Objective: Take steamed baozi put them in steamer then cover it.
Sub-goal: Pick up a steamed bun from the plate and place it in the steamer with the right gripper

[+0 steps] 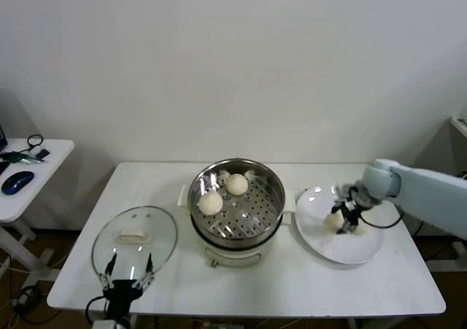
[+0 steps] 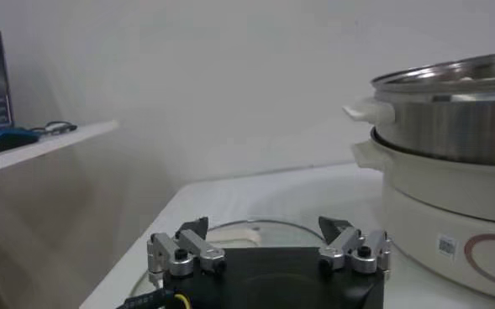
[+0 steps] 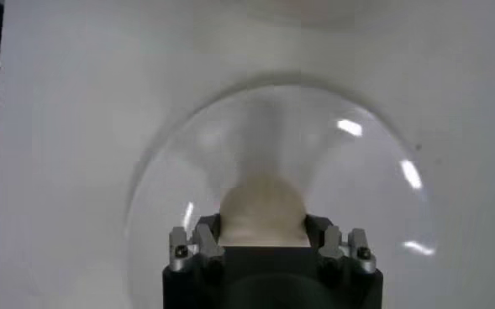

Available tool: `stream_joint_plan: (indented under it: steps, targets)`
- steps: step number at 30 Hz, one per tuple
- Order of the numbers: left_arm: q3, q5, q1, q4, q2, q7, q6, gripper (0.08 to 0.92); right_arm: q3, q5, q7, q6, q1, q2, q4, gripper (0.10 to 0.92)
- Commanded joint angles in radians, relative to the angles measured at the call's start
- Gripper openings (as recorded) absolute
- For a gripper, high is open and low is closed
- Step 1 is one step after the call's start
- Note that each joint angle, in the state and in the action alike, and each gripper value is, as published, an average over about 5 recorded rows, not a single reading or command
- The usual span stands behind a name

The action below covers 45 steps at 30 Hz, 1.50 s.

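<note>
The steamer (image 1: 271,218) stands mid-table, uncovered, with two baozi (image 1: 211,203) (image 1: 236,184) on its perforated tray. In the left wrist view the steamer (image 2: 457,126) rises at the side. Another baozi (image 1: 334,222) is above a white plate (image 1: 350,247) to the right, lifted in my right gripper (image 1: 343,223). The right wrist view shows the right gripper (image 3: 262,225) shut on this baozi (image 3: 262,206), a finger against each side. The cover (image 1: 135,238) lies flat on the table to the left. My left gripper (image 1: 130,265) (image 2: 264,225) waits open just in front of the cover (image 2: 247,231).
A small side table (image 1: 44,161) at the far left holds a blue mouse (image 1: 16,182) and cables. The white work table (image 1: 292,285) ends close in front of the cover and the plate. A plain wall stands behind.
</note>
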Motion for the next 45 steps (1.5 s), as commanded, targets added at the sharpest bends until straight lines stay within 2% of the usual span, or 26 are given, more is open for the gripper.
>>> stream_joint_plan:
  steps: [1,8,11,15,24,45]
  targets:
    - [0.0,0.001,0.001,0.001,0.002,0.0,0.0,0.823,-0.112,0.009,-0.148,0.386,0.502,0.258,-0.022,0.667]
    - [0.0,0.003,-0.001,-0.002,0.003,0.001,0.002,0.823,-0.014,-0.052,-0.13,0.474,0.525,0.453,0.205,0.666]
    - [-0.002,0.004,0.002,-0.006,0.003,0.001,0.003,0.823,-0.003,-0.09,-0.116,0.481,0.461,0.506,0.313,0.664]
    - [-0.008,0.003,0.011,-0.013,0.003,0.0,0.002,0.823,-0.015,-0.164,-0.103,0.489,0.371,0.536,0.372,0.662]
    - [-0.023,-0.003,0.028,-0.024,0.0,-0.003,0.0,0.823,-0.066,-0.288,-0.059,0.484,0.202,0.539,0.313,0.662]
    - [-0.029,-0.01,0.025,-0.025,-0.003,-0.005,-0.001,0.823,-0.077,-0.339,-0.039,0.468,0.114,0.55,0.224,0.663]
